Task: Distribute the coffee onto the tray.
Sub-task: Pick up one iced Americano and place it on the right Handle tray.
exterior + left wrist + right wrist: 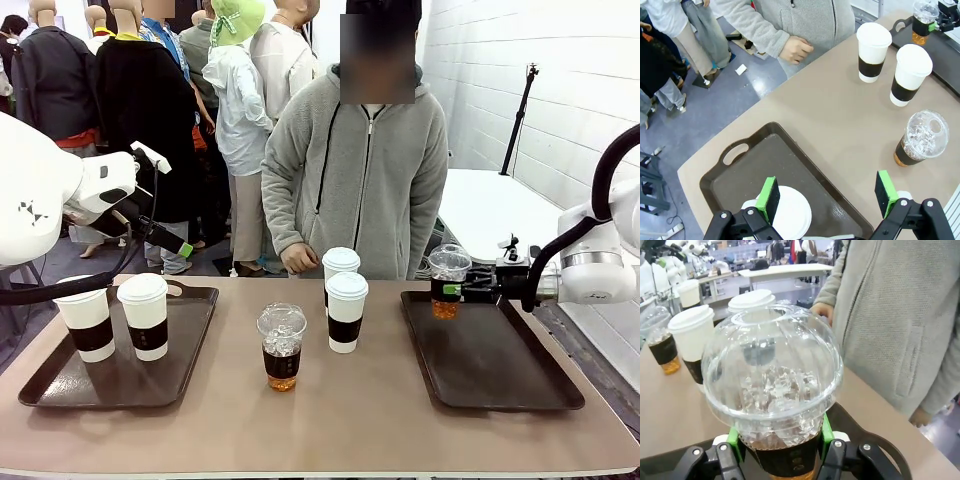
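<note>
The right end effector [780,442] is closed on a clear dome-lidded iced cup [772,370]. Its green pads press the dark band low on the cup's sides, a grip that keeps the cup upright and leaves the dome lid untouched. In the front view this cup is at the far left corner of the right-hand tray [520,385], at middle right of the frame; whether its base touches the tray or hangs just above it cannot be told. No other cup stands on that tray, so a far corner probably leaves room for those to follow. The left end effector [827,197] is spread wide with nothing between its pads, above the left-hand tray [747,167], with the lid of a white paper cup [790,215] below it. The front view shows a pair of paper cups [145,315] side by side on that tray at lower left. Three more wait on the bare desk [400,420] between the trays: a second iced cup [282,345] nearest the camera and two loose paper cups [346,312] close together behind it. A person [360,160] stands at the far edge, touching no cup. By count, about half the coffee is dealt with.
</note>
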{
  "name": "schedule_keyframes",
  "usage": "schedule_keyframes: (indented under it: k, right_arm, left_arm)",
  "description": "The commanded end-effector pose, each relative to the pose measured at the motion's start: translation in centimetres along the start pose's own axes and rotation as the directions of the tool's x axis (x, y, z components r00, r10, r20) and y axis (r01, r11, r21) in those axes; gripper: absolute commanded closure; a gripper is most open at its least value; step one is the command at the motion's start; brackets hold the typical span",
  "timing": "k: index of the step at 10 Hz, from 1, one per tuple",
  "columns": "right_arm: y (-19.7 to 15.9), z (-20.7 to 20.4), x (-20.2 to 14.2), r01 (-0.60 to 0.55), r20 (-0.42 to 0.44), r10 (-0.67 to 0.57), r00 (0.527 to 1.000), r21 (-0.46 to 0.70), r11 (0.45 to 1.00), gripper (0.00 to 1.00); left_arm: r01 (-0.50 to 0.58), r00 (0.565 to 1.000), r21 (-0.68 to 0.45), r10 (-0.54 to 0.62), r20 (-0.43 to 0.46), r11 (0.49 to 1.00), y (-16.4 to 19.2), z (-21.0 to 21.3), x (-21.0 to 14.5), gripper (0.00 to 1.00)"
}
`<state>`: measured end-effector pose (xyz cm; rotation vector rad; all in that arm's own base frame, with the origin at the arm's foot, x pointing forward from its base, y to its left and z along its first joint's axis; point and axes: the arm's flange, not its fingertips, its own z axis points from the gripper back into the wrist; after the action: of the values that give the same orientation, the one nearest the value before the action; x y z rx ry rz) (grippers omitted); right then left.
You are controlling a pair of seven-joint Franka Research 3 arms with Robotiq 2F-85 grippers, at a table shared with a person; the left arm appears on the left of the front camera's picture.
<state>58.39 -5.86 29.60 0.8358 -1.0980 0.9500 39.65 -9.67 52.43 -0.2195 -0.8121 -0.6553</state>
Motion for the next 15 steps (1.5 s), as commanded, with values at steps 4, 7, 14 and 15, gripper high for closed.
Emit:
schedule_keyframes:
  k: [4, 7, 14, 15]
  right_arm:
    - [-0.8, -0.8, -1.1, -0.002, 0.085, 0.009, 0.996, -0.073, 0.997, 0.35]
    - [-0.7, -0.5, -1.7, 0.019, 0.052, -0.016, 0.999, -0.053, 0.998, 0.35]
    - [-1.0, -1.5, -3.5, 0.061, 0.069, -0.055, 0.996, -0.085, 0.995, 0.35]
    - [-1.0, -1.4, -3.5, 0.073, 0.072, -0.066, 0.995, -0.09, 0.993, 0.35]
  left_arm:
    - [-0.003, 1.0, -0.001, 0.003, -0.007, 1.0, 0.2, 0.0, 0.1, 0.0]
    - [-0.003, 1.0, -0.001, 0.003, -0.007, 1.0, 0.2, 0.0, 0.1, 0.0]
    - [-0.003, 1.0, -0.001, 0.003, -0.007, 1.0, 0.2, 0.0, 0.1, 0.0]
    - [-0.003, 1.0, -0.001, 0.003, -0.007, 1.0, 0.2, 0.0, 0.1, 0.0]
